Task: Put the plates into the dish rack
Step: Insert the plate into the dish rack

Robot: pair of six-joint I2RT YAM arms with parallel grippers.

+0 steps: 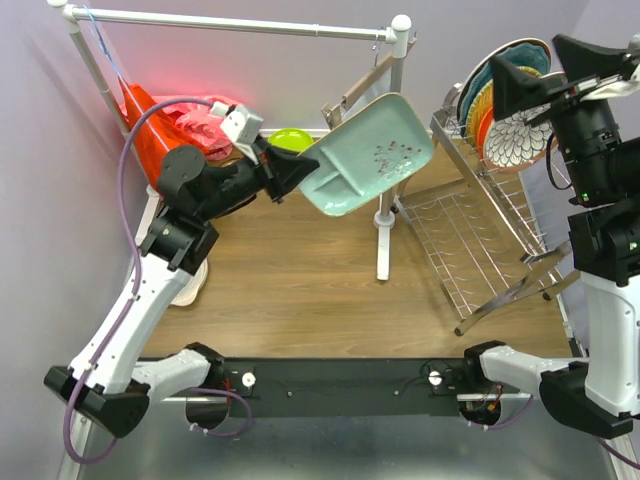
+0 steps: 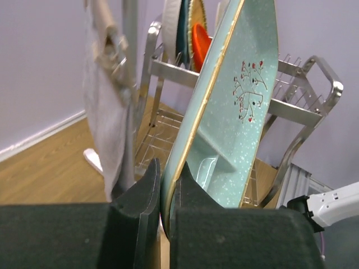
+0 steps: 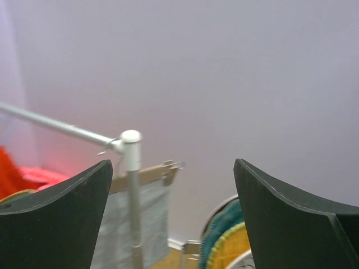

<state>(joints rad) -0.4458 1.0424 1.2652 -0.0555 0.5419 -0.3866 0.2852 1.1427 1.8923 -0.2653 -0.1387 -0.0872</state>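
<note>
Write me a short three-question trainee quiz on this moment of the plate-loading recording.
1. True or false: the left gripper is shut on the mint rectangular tray.
2. The right gripper is: A) open, holding nothing; B) shut on a plate; C) shut on a cloth.
3. Fill in: the lime green plate lies ___ the dish rack (inside/outside).
Key: 1 true; 2 A; 3 outside.

A robot lab: bare lilac walls (image 1: pixel 250 75) enclose a table (image 1: pixel 290 290) with bolted-on arms (image 1: pixel 130 310).
</note>
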